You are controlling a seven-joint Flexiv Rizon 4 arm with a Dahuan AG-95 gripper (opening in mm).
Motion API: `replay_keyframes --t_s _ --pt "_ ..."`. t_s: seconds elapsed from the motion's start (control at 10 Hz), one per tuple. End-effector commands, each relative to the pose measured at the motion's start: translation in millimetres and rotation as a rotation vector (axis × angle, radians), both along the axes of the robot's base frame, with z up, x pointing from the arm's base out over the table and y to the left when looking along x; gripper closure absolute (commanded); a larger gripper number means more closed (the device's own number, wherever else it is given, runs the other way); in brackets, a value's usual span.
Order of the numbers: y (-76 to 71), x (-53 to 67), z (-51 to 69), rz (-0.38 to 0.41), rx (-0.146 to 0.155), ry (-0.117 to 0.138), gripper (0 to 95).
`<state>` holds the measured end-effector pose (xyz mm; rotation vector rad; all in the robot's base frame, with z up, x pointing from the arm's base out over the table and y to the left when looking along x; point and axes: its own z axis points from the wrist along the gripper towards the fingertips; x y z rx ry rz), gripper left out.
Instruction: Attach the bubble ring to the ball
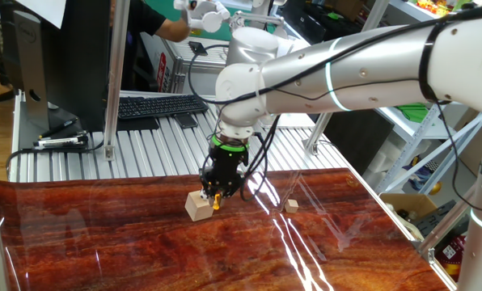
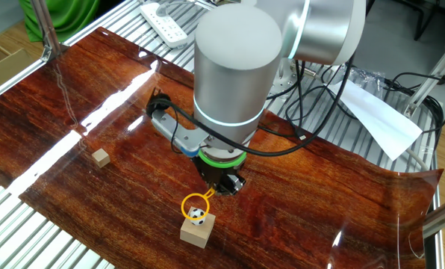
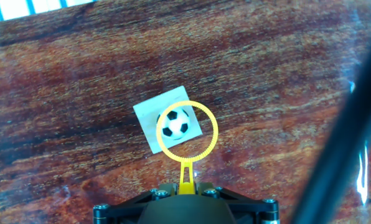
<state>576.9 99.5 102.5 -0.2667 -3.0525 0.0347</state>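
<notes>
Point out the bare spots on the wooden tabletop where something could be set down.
Free: the stretch between the small tan cube and the wooden cube, and the tabletop on the arm's other side. Crowded: around the ball, ringed by the bubble ring in the gripper.

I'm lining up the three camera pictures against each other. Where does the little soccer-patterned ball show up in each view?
One fixed view: mostly hidden by the gripper; the light wooden cube shows left of centre under the gripper.
The other fixed view: the ball sits low and centre, atop that cube, inside the bubble ring as seen from here.
Hand view: centre, framed by the ring's loop.
Shared landmark: the light wooden cube.
</notes>
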Motion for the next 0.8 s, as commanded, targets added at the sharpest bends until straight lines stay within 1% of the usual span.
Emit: replay_keyframes --t_s 0.1,0.2,0.3,0.4,0.6,0.8 --pt "0.3 0.7 -0.5 0.028 0.012 -0.028 95.0" --pt "0.3 0.7 -0.5 0.033 0.016 -0.034 95.0" --pt "0.3 0.7 -0.5 0.046 0.018 -0.045 95.0" --pt "0.3 0.7 -0.5 0.057 0.027 -0.059 95.0" --pt "0.3 0.7 -0.5 0.064 0.026 -0.075 95.0" --pt "0.3 0.7 -0.5 0.075 0.033 -0.078 95.0"
